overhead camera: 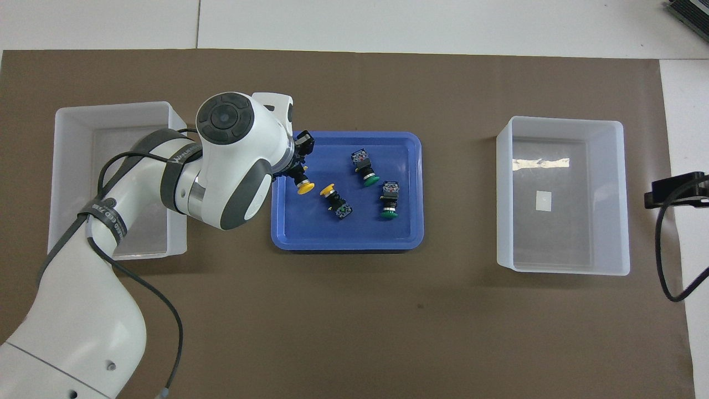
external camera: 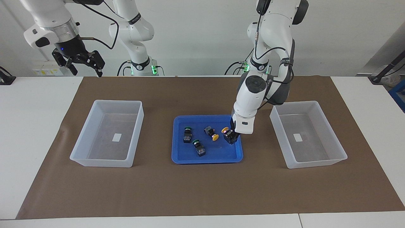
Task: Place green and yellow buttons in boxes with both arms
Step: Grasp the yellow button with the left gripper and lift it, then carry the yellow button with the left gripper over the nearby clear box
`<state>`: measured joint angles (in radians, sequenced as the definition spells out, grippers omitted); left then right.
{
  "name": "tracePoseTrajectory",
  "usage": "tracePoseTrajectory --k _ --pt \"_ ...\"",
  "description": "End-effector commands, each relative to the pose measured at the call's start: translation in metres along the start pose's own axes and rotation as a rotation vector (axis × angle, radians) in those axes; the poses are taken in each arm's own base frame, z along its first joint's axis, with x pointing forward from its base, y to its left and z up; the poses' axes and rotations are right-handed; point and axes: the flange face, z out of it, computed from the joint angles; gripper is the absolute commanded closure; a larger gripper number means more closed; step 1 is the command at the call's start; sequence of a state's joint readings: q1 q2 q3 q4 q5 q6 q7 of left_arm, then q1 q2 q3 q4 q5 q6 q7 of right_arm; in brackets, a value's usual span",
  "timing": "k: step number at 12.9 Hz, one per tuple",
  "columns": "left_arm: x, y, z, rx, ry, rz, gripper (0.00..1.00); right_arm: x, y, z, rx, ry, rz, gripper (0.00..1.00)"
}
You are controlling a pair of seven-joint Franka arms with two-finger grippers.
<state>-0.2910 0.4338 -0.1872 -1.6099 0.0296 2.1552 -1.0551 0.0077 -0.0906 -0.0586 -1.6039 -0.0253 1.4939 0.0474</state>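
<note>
My left gripper is shut on the black body of a yellow button, holding it just above the blue tray at the edge toward the left arm's end. The other yellow button lies in the tray beside it. Two green buttons lie in the tray toward the right arm's end. One box stands at the right arm's end, the other box at the left arm's end. My right gripper waits open, high over the table edge.
A brown mat covers the table under the tray and both boxes. Each box holds only a small white label. The left arm's elbow hangs over the box at its end in the overhead view.
</note>
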Motion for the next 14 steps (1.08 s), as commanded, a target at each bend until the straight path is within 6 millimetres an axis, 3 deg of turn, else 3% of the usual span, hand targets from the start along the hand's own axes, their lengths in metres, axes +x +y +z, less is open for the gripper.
tracePoseTrajectory --k 1,4,10,12,14 --pt "0.045 -0.018 -0.026 0.034 0.001 0.055 1.00 -0.005 -0.001 -0.002 -0.002 0.003 0.006 0.00" --pt "0.094 -0.064 -0.063 0.092 -0.047 0.192 1.00 -0.005 -0.001 -0.002 -0.002 0.003 0.006 0.00" --pt "0.197 -0.179 -0.082 0.087 -0.078 0.458 1.00 -0.005 -0.001 -0.002 -0.002 0.003 0.006 0.00" --pt "0.214 -0.203 -0.082 0.072 -0.052 0.528 1.00 -0.005 -0.001 -0.002 -0.002 0.003 0.006 0.00" --pt "0.208 -0.217 -0.058 0.070 -0.032 0.557 1.00 -0.005 -0.003 -0.002 -0.002 0.001 0.002 0.00"
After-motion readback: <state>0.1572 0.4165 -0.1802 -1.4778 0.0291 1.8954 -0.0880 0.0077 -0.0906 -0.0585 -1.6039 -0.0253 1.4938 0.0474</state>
